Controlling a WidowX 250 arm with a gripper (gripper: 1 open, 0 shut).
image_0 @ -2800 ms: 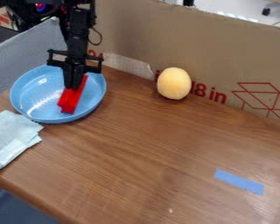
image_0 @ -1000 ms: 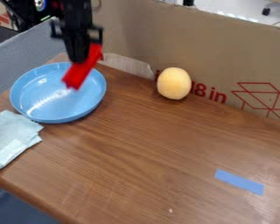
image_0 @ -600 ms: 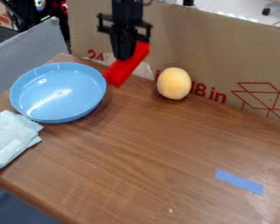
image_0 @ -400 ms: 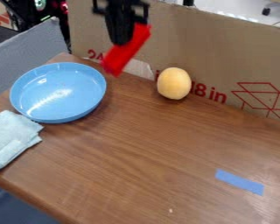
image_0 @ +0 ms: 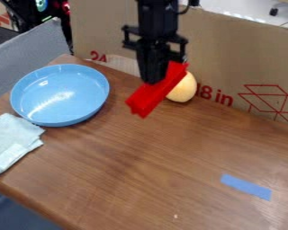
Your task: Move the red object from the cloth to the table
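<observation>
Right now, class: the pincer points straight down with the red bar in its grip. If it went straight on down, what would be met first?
The bare table, most likely. The pincer holds the red bar, whose low end hangs just above the wood. The ball sits close beside, though depth is hard to judge.

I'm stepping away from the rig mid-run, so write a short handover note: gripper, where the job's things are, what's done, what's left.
Gripper: shut on the red bar, which hangs tilted in the air just left of the yellow ball.
Cloth: at the table's left edge, nothing on it, beside the blue plate.
Table: bare wood in front of the bar; blue tape to the right.
Done: bar gripped and lifted.
Left: lower it onto bare wood away from the ball, open the fingers, pull back.
</observation>
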